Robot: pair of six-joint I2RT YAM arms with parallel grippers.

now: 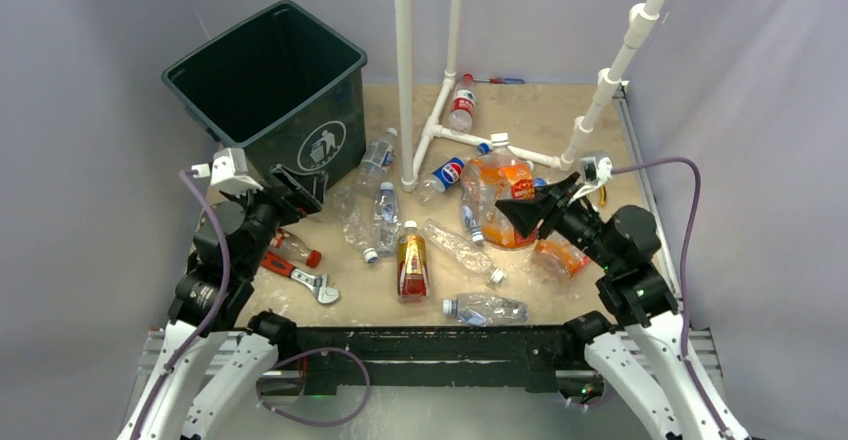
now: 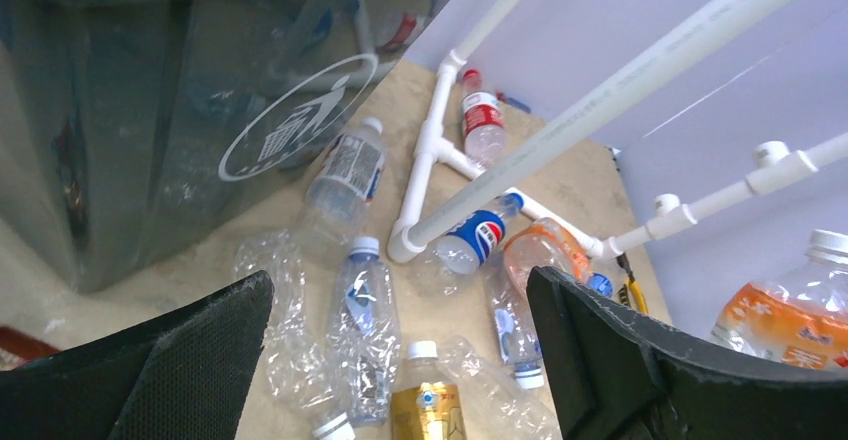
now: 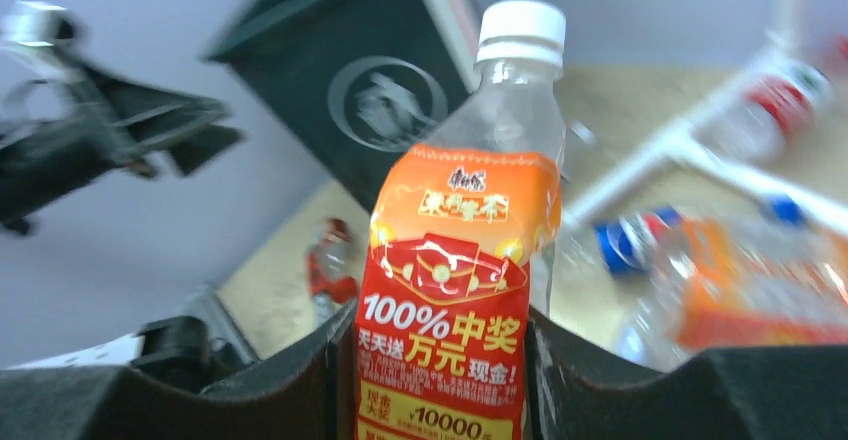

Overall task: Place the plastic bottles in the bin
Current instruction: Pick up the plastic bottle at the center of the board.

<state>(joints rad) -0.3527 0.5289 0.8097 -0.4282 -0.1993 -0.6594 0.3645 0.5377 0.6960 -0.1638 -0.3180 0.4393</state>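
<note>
My right gripper is shut on a clear plastic bottle with an orange and red label and a white cap. It holds the bottle off the table, right of centre. Other plastic bottles lie on the table: a Pepsi one, an amber one, a clear blue-labelled one and a red-labelled one. The dark green bin stands at the back left. My left gripper hangs open and empty beside the bin's front.
A white pipe frame rises from the table's middle and back right. A red-handled wrench lies front left beside a red-capped bottle. Yellow-handled pliers lie at the right. A black rail runs along the near edge.
</note>
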